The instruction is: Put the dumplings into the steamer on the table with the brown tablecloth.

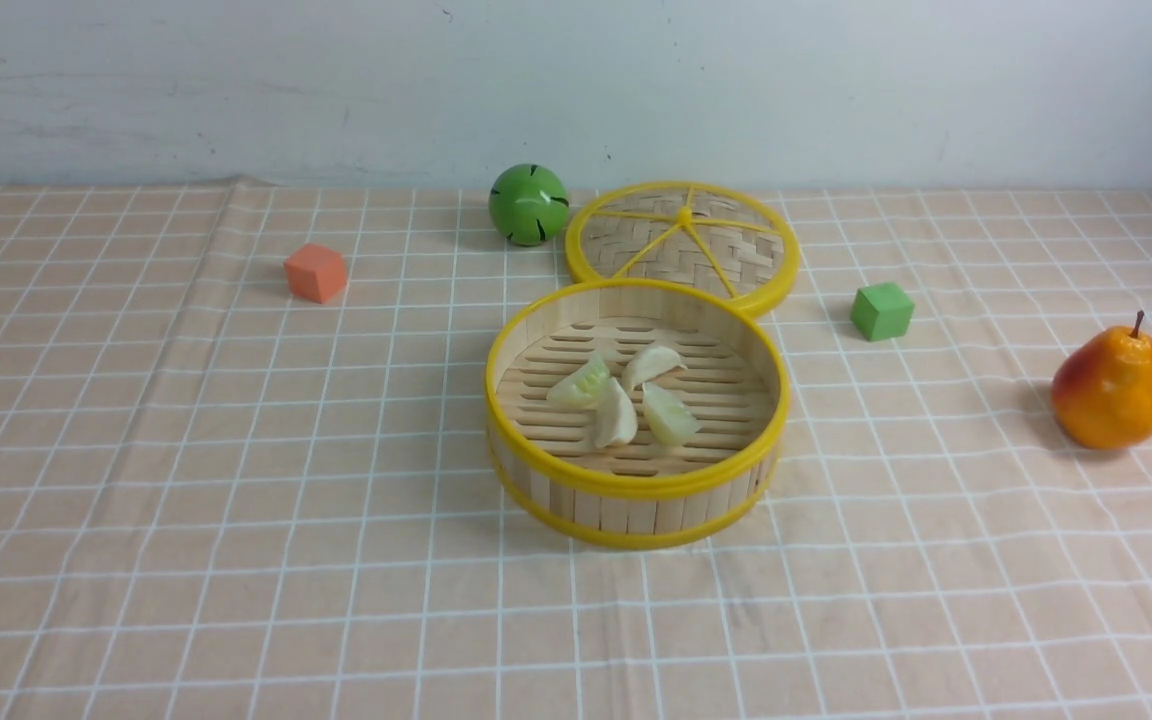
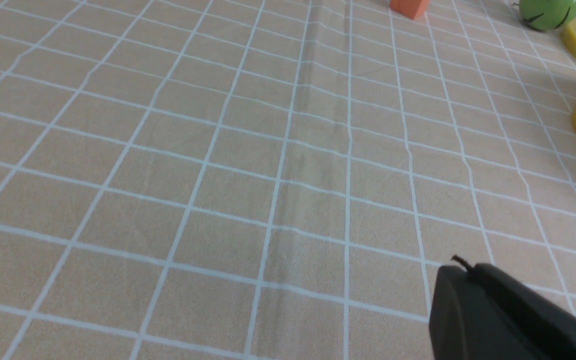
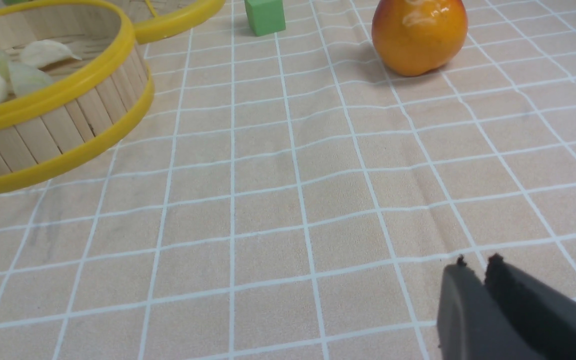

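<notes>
The tabletop is the biggest thing here, and the brown tablecloth with thin white lines covers all of it, with a few soft creases.

The steamer sits in the middle of the cloth. It is a round bamboo basket with yellow rims at the top and the bottom. Its flat woven lid lies on the cloth right behind it, with yellow spokes across it.

A pear, orange and red with a little stem, stands far off to the right. A green ball with black marks sits just to the left of the lid, near the wall.

The left gripper shows only in its own wrist view, low over bare cloth, well apart from the steamer. Its dark fingers are pressed tight together and hold nothing. The right gripper also hangs over bare cloth, with the steamer off to one side and the pear farther on. Its fingers have a thin gap between the tips, and nothing is between them.

An orange cube lies out to the left, and a green cube lies right of the lid.

The dumplings are the smallest things. All four lie inside the steamer on its slatted floor, close together, two whitish and two pale green
</notes>
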Controlling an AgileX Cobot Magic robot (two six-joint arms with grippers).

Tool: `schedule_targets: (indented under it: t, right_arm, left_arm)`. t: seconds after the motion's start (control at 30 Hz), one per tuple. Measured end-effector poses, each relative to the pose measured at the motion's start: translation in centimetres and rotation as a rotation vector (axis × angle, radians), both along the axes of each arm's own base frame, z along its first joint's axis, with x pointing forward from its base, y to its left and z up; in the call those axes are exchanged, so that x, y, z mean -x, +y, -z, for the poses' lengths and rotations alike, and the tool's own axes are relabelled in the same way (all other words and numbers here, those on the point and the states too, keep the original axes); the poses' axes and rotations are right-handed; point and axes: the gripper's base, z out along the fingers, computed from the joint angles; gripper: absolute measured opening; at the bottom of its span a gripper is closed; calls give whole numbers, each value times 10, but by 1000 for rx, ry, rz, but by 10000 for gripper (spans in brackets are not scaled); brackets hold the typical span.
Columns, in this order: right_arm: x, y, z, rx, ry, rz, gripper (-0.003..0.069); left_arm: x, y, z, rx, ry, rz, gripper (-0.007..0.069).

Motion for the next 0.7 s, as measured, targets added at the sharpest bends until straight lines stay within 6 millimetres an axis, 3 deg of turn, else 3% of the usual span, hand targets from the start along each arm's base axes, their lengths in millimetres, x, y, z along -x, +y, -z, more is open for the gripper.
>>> schedule_targets:
  t: [0.7]
  right_arm:
    - [0, 0, 0, 0, 0, 0, 92]
  left_arm:
    - [0, 0, 1, 0, 6, 0, -14]
